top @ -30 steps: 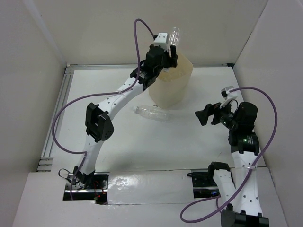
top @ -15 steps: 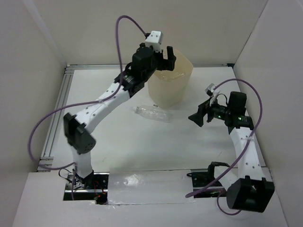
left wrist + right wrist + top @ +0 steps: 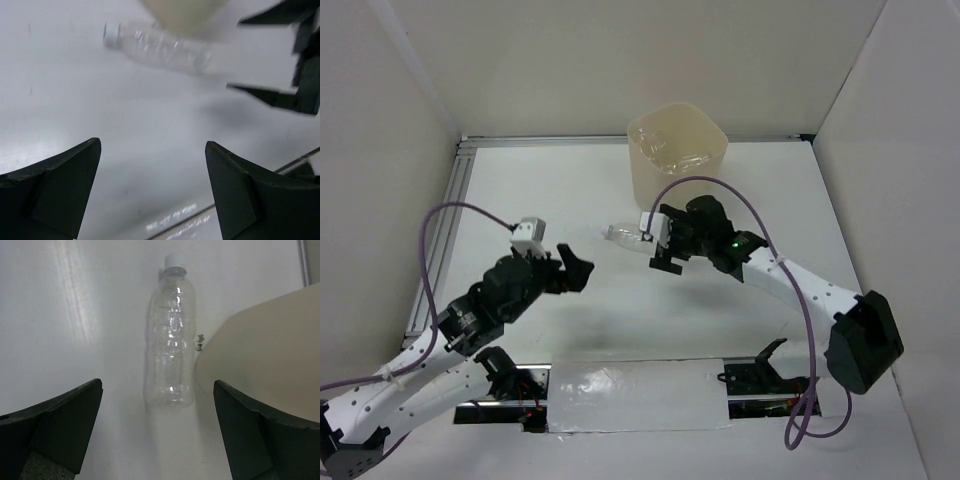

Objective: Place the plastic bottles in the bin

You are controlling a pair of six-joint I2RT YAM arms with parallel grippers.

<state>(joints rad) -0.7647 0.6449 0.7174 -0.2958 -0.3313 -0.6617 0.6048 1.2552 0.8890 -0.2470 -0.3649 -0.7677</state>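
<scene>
White tabletop [image 3: 590, 190], walled by pale panels, held everything; at near left the left gripper [image 3: 570, 268] hung above it, jaws spread wide with nothing between them; toward the middle the right gripper [image 3: 658, 242] stood equally wide and empty, just beside a clear bottle [image 3: 623, 234] lying on its side, white cap pointing left; beyond it, at far centre, the bin [image 3: 665, 195] stood upright, clear plastic glinting inside.

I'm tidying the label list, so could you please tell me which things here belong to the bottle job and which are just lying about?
Job: clear bottle lying on the table; beige bin; what looks like a bottle inside it.
Just there: purple cables; metal rail; silver tape.
</scene>
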